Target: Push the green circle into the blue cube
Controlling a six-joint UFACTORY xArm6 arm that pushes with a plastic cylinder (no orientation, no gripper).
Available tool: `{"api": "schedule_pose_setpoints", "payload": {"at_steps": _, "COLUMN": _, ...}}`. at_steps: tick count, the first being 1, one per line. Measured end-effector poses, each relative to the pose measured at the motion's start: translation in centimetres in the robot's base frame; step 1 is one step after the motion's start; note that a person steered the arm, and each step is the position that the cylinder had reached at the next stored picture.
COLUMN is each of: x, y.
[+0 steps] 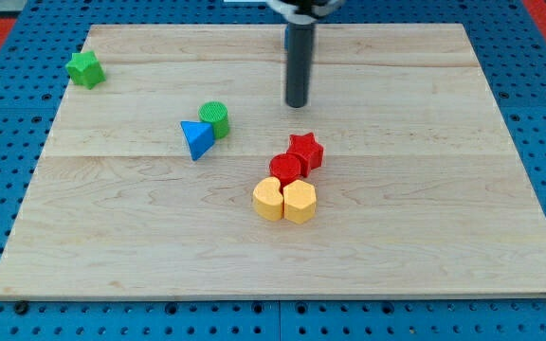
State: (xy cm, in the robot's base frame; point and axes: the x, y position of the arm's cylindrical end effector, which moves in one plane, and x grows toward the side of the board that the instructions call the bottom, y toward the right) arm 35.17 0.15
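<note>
The green circle (214,118) is a short green cylinder standing left of the board's middle. A blue triangle-shaped block (196,139) touches it at its lower left. Another blue block shows partly behind the dark rod, at the board's top edge. My tip (297,102) is at the end of the dark rod, to the right of the green circle with a clear gap between them, and above the red blocks.
A green star (84,68) lies at the board's top left. A red star (304,150), a red circle (285,170), a yellow heart-like block (268,199) and a yellow hexagon (300,201) cluster below my tip. The wooden board (425,237) sits on a blue pegboard.
</note>
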Motion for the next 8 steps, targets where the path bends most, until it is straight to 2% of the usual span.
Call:
{"api": "schedule_pose_setpoints", "payload": {"at_steps": 1, "x": 0.0, "y": -3.9}}
{"api": "schedule_pose_setpoints", "payload": {"at_steps": 2, "x": 0.0, "y": -5.2}}
{"api": "schedule_pose_setpoints", "payload": {"at_steps": 4, "x": -3.1, "y": -2.2}}
{"api": "schedule_pose_setpoints", "payload": {"at_steps": 5, "x": -0.6, "y": -2.5}}
{"api": "schedule_pose_setpoints", "payload": {"at_steps": 7, "x": 10.7, "y": -4.5}}
{"api": "schedule_pose_setpoints", "payload": {"at_steps": 8, "x": 11.3, "y": -10.4}}
